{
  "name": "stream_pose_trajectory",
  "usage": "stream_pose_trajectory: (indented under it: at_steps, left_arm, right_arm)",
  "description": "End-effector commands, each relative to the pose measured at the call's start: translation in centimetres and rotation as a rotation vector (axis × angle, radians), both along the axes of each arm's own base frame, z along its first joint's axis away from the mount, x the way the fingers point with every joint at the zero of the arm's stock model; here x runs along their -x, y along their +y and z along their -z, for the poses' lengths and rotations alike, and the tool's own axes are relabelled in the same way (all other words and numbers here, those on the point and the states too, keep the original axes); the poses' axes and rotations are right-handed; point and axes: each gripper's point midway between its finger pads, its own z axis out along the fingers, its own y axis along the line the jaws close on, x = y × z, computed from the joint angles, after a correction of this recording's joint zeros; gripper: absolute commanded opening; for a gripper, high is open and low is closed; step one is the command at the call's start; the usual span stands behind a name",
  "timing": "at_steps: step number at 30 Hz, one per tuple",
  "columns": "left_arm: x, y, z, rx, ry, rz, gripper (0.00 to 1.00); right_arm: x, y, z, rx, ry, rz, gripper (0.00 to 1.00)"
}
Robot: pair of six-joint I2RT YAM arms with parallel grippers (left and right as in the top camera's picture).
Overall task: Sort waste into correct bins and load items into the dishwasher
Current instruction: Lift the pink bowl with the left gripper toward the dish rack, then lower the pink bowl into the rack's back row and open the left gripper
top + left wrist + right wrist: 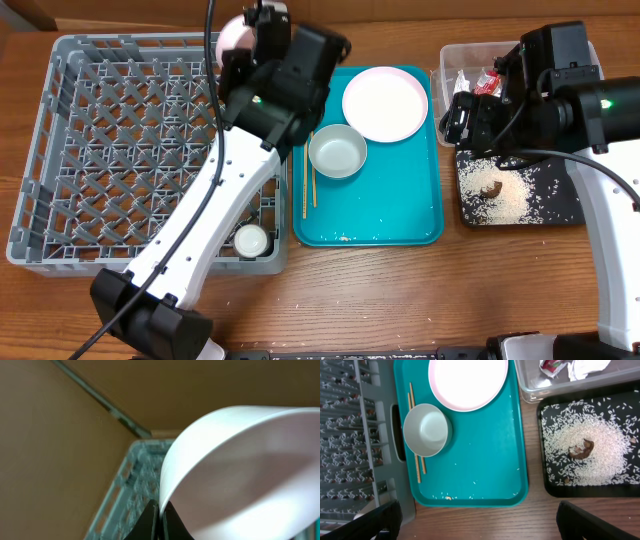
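the left gripper (pixel 160 519) is pinched tight on the rim of a pale bowl (pixel 240 470), held tilted above the far rim of the grey dish rack (pixel 40 150). the right gripper (pixel 480 522) gapes wide, holding nothing, over the teal tray (pixel 485 460). the chopsticks (pixel 411 395) lie lengthwise along the tray's rack-side edge, touching an upright bowl (pixel 426 430). the wrapper (pixel 550 365) print is too small to read.
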Motion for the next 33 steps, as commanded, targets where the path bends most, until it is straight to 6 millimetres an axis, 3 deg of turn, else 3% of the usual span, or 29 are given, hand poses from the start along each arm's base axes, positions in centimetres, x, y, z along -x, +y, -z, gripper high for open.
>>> stream_pose_trajectory:
  at_steps: [1, 5, 10, 14, 20, 33]
  left_arm:
    - [-2.1, 1.6, -1.3, -0.146, 0.042, 0.010, 0.04]
    - [-3.7, 2.4, -0.1, -0.223, 0.089, -0.009, 0.04]
    - [-5.0, 3.7, 3.8, -0.366, 0.210, -0.098, 0.04]
    - [-5.7, 4.1, 6.5, -0.488, 0.286, -0.172, 0.04]
    - [-6.2, 4.6, 8.9, -0.588, 0.317, -0.265, 0.04]
    - [-6.8, 3.9, 10.3, -0.499, 0.247, -0.249, 0.04]
  right_arm:
    - [0.0, -0.1, -0.8, 0.003, -0.030, -0.001, 1.00]
    - [0.0, -0.1, -0.8, 0.003, -0.029, -0.001, 1.00]
    - [0.0, -0.1, -0.8, 0.003, -0.029, -0.001, 1.00]
    - [0.0, -0.1, -0.8, 0.003, -0.029, -0.001, 1.00]
    - [0.0, -0.1, -0.8, 0.003, -0.029, -0.001, 1.00]
    - [0.0, -0.1, -0.8, 0.003, -0.029, -0.001, 1.00]
